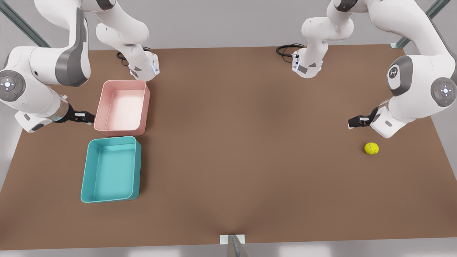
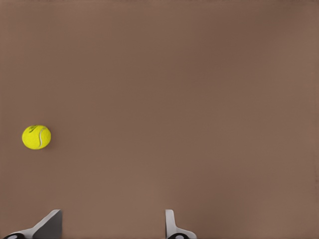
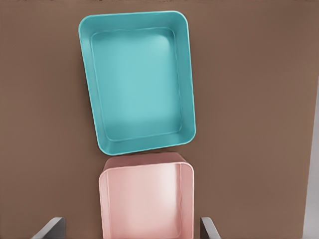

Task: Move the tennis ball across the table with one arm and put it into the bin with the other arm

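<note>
Tennis ball [image 1: 371, 148]: small, yellow-green, curved seam visible; lies on the bare table [image 1: 242, 150] toward the front view's right, close to the right edge and well apart from both tubs. In the left wrist view the ball [image 2: 36, 137] sits off to one side of the fingers, not between them.

Left gripper [image 1: 351, 123]: on the arm at the front view's right (matched by the ball in its wrist camera). Hangs above the table, near the ball but not touching it, a little farther from the camera than the ball. Fingers [image 2: 172, 226] stand apart with nothing between them.

Right gripper [image 1: 91, 117]: on the arm at the front view's left, just beside the pink tub's left wall. Fingers [image 3: 50, 228] spread wide and empty, with the pink tub [image 3: 145, 199] showing between them in the right wrist view.

Bin [image 1: 111, 169]: teal, rounded corners, low walls, empty; stands at the front view's left, nearer the camera than the pink tub.

Pink tub [image 1: 122, 107]: like size, empty, just beyond the bin, short ends almost touching (a thin gap shows).
</note>
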You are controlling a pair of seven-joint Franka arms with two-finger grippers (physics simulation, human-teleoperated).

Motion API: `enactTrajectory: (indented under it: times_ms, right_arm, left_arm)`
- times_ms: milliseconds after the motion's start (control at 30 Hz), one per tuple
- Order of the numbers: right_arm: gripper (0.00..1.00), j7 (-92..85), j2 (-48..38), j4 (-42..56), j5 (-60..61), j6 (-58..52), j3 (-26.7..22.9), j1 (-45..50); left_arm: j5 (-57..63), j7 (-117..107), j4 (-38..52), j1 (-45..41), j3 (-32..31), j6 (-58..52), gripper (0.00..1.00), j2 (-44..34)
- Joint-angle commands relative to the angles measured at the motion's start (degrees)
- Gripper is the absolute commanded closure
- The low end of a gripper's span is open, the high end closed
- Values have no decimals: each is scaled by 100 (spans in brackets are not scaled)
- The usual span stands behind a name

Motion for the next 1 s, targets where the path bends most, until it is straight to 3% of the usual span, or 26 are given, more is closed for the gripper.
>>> enactTrajectory:
  times_ms: [0,67,100,133,167,200,267,533,767,967]
  right_arm:
    - [0,25,3,-21,11,165,-1,-12]
    - [0,25,21,-21,19,183,-1,-12]
    - [0,-80,170,-12,28,130,-1,-12]
    - [0,-89,257,31,46,165,-1,-38]
    - [0,-98,328,49,142,200,8,-65]
    - [0,-116,469,67,256,227,8,-144]
    - [0,-98,548,40,547,271,-1,-276]
    - [0,-98,733,-30,538,473,16,-276]
    - [0,-98,750,-109,538,517,16,-276]
    - [0,-98,838,-109,538,552,16,-284]
  left_arm:
    - [-2,55,2,0,0,95,0,-4]
    - [-11,274,-42,9,26,95,0,-4]
    - [24,940,-147,114,35,367,21,128]
    - [33,2361,-384,290,44,779,49,285]
    - [59,3128,-551,553,70,1306,68,488]
    - [94,3762,-797,826,97,1922,79,611]
    - [446,7101,-824,1397,97,3004,79,1191]
    - [780,11910,-938,2197,97,3242,79,1947]
    - [1307,12746,-1720,2373,220,4735,79,2325]
    - [1325,12605,-1659,2408,228,4780,79,2501]
